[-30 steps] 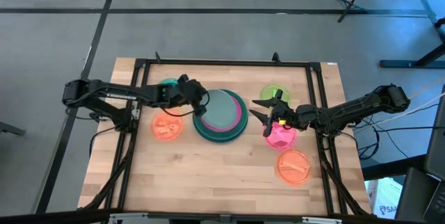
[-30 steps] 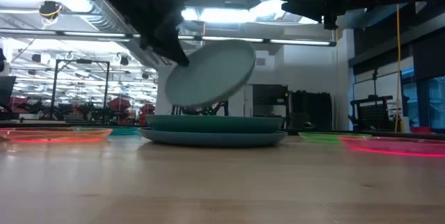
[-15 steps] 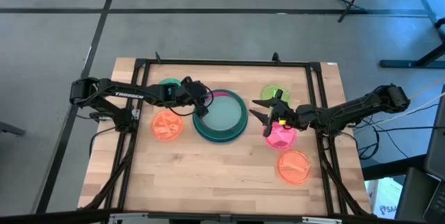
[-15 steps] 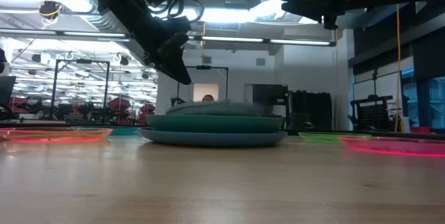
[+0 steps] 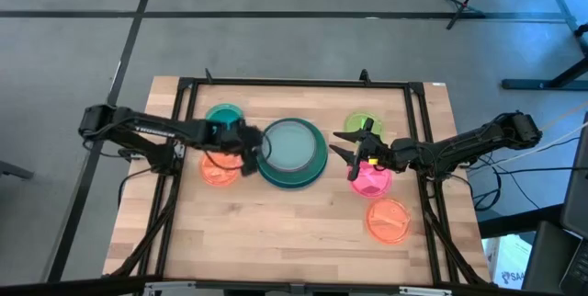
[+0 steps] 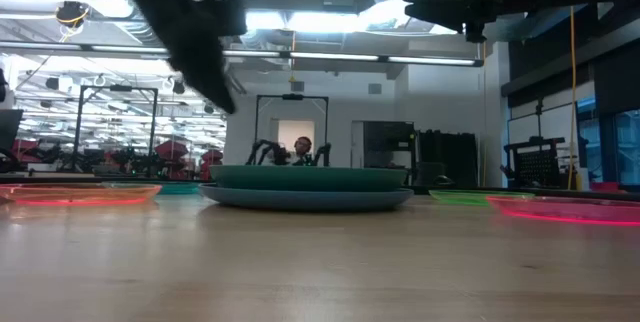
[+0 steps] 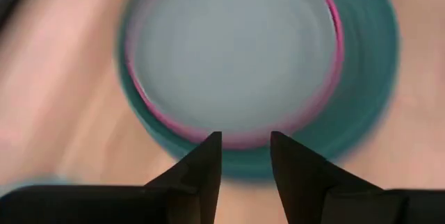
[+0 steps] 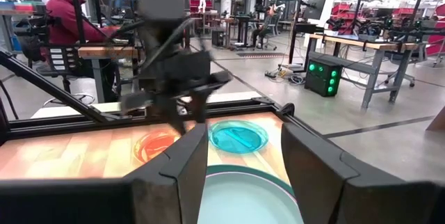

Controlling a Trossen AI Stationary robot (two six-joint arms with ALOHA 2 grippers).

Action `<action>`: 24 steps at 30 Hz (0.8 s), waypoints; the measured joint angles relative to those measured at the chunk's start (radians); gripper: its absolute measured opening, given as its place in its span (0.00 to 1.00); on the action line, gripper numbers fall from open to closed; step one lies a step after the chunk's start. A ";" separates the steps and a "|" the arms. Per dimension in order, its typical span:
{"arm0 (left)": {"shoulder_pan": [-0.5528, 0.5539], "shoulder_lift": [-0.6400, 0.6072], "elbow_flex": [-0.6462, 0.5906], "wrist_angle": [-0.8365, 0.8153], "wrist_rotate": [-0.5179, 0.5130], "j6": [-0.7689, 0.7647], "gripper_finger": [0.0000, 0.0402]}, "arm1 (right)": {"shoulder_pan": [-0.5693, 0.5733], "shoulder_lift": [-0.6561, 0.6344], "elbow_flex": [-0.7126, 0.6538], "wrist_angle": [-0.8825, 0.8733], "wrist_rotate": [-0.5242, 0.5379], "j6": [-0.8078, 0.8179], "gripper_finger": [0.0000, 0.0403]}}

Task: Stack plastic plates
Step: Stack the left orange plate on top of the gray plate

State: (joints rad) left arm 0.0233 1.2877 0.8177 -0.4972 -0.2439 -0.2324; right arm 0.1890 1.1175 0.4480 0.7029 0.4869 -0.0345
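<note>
With the pale teal plate (image 5: 292, 144) lying flat atop the stack, left gripper (image 5: 249, 155) hangs beside it, fingers spread and empty; right gripper (image 5: 344, 153) waits spread over the pink plate (image 5: 371, 182).

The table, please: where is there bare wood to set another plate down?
Free: the near strip, below the stack of large plates, between the left orange plate and the right orange plate. Crowded: the middle row, where both grippers hover.
</note>
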 joint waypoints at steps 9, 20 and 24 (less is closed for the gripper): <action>-0.283 0.023 -0.050 -0.143 -0.015 -0.245 0.29 | 0.000 0.000 0.000 0.001 0.000 0.003 0.44; -0.417 0.024 -0.204 -0.110 -0.053 -0.390 0.29 | 0.000 0.000 0.000 0.002 0.000 0.003 0.44; -0.417 0.024 -0.229 -0.112 -0.062 -0.400 0.29 | 0.000 0.000 0.000 0.002 0.000 0.003 0.44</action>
State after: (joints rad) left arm -0.3939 1.3117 0.5888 -0.6089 -0.3060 -0.6325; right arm 0.1893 1.1175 0.4480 0.7050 0.4866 -0.0311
